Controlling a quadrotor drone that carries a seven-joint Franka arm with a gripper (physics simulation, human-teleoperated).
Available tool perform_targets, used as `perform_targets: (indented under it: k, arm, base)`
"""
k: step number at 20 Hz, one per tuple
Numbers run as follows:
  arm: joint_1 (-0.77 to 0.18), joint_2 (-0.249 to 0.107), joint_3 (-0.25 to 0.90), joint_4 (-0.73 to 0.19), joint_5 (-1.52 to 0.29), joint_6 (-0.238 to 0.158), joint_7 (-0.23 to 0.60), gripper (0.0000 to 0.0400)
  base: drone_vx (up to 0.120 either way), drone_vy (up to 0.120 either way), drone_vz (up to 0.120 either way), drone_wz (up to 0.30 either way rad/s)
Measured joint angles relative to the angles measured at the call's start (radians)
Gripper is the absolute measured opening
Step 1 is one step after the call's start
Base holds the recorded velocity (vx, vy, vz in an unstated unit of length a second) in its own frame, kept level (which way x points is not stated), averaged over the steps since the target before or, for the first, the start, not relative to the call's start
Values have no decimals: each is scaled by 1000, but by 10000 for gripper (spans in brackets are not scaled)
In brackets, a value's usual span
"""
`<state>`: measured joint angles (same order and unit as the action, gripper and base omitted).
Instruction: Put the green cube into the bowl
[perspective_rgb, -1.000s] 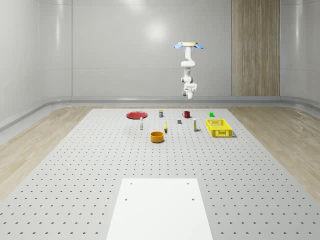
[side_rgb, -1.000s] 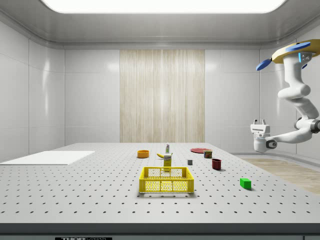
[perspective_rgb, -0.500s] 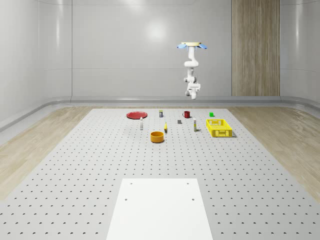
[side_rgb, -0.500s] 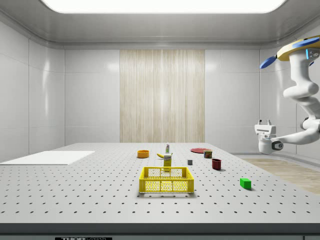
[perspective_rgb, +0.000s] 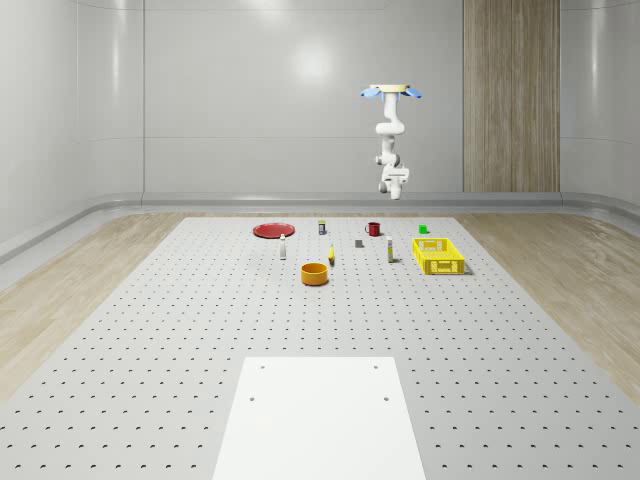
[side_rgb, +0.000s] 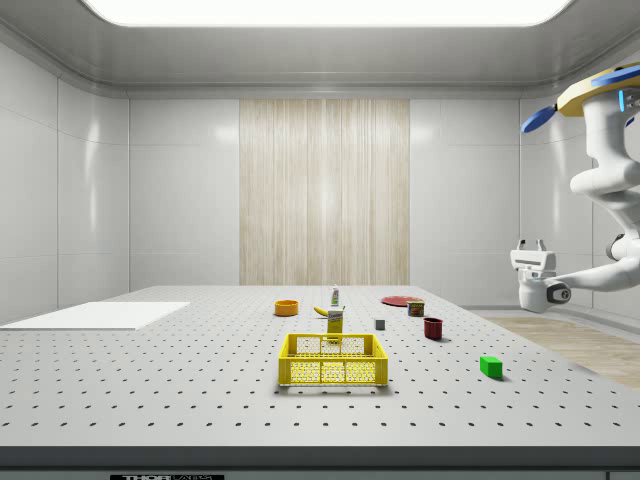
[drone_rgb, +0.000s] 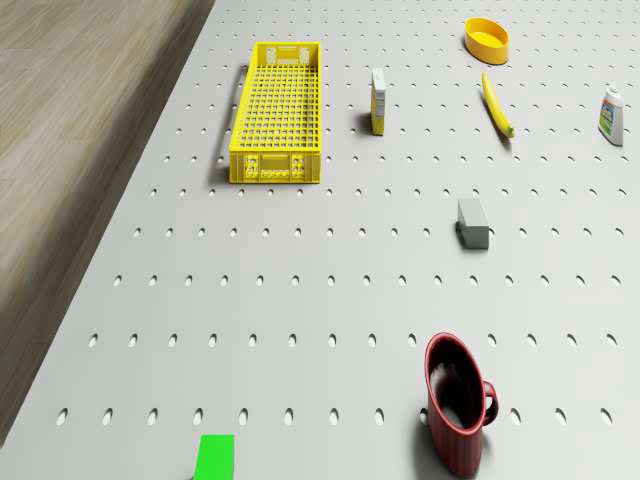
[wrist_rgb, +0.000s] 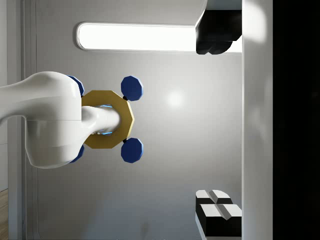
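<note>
orange bowl (perspective_rgb: 315, 273) sits left of centre in the whole-scene view, yellow crate (perspective_rgb: 438, 255) right of it, and the green cube (perspective_rgb: 423, 229) just above the crate near the table's far edge. cube is loose on the table, nowhere near the bowl. at the side view's right edge the drone (side_rgb: 600, 95) hovers high beyond the table's end, arm folded so the gripper (side_rgb: 530, 245) points up, fingers spread and empty. guessing it's tucked like that for transit, not reaching yet.
</note>
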<state>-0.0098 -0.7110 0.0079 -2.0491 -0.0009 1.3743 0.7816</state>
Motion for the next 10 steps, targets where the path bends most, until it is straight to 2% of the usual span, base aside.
perform_targets:
  k: [10]
  arm:
    - [-5, -5, 14, -5, -19, 8, 2, 400]
  base:
    - [0, 120, 0, 0]
